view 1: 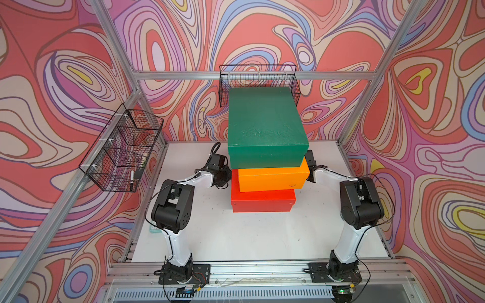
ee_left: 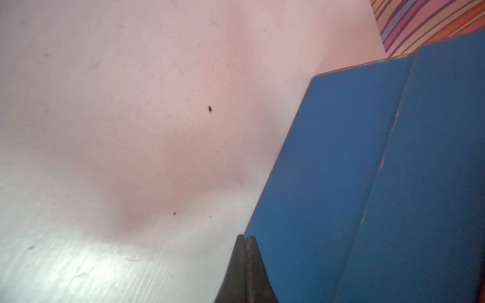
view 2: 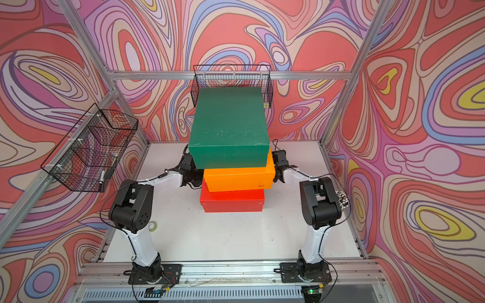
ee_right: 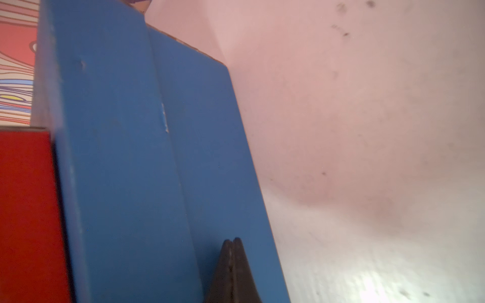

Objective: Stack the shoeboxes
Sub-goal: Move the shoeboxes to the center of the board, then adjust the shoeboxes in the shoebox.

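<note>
- I see three shoeboxes stacked mid-counter in both top views. The green shoebox is on top, the orange shoebox is under it, and the red shoebox is lowest on the white counter.
- The edges are not flush. The orange one overhangs the red one toward the right arm's side.
- All lids are on, so I cannot tell what is in any box.
- The blue shoebox shows only in the wrist views. It stands on the counter with its lid on, and the stack hides it from above.
- In the right wrist view the red box sits right against the blue one. I cannot tell whether they touch.
- Left gripper: jaws clenched together with nothing between them. The tips are just beside the blue box's side wall, low near the counter. I cannot tell whether they touch it.
- Right gripper: jaws also clenched and empty, with the tips in front of the opposite blue wall.
- From above, both arms reach in from either side of the stack. Their ends are hidden behind the boxes.
- The side wire basket hangs on the left rail and has divided compartments. A marker stands in the nearest one.
- The rear wire basket hangs on the back rail. The green box covers its lower part, so I cannot make out its contents.
</note>
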`<state>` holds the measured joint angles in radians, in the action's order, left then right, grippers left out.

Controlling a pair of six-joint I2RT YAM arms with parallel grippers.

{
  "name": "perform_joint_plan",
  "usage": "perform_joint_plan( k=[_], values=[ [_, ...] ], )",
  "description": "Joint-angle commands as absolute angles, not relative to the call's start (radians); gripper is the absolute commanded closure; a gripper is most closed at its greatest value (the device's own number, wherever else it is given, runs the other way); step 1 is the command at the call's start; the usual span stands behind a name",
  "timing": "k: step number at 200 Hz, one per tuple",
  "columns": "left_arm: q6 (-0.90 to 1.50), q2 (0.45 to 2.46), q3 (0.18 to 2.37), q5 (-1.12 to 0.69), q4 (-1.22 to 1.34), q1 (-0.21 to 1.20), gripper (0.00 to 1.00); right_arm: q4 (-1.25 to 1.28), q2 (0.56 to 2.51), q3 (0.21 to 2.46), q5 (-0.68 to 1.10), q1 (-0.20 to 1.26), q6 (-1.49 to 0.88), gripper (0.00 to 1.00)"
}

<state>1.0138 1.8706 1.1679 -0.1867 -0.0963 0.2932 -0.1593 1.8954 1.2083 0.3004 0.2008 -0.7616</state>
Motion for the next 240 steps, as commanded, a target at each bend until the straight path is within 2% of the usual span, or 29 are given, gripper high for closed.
perform_joint_plan(
  k=[1,49,79,152,202,240],
  values=[
    [0.994,1.833,1.135,-0.224,-0.057,0.298,0.99,-0.167,1.949,1.231,0.319,0.279,-0.772,1.0],
    [0.96,1.788,1.116,-0.226,-0.082,0.256,1.0,-0.222,1.935,1.253,0.283,0.284,-0.74,1.0],
    [0.933,1.72,1.079,-0.214,-0.111,0.231,1.0,-0.241,1.883,1.218,0.292,0.237,-0.724,1.0],
    [0.883,1.467,0.97,-0.175,-0.209,0.207,1.0,-0.286,1.604,1.064,0.315,0.119,-0.663,1.0],
    [0.88,1.238,0.874,-0.17,-0.258,0.211,0.99,-0.217,1.412,0.936,0.467,0.121,-0.698,1.0],
    [0.898,1.226,0.862,-0.199,-0.243,0.248,0.99,-0.17,1.355,0.88,0.537,0.165,-0.738,1.0]
  ],
)
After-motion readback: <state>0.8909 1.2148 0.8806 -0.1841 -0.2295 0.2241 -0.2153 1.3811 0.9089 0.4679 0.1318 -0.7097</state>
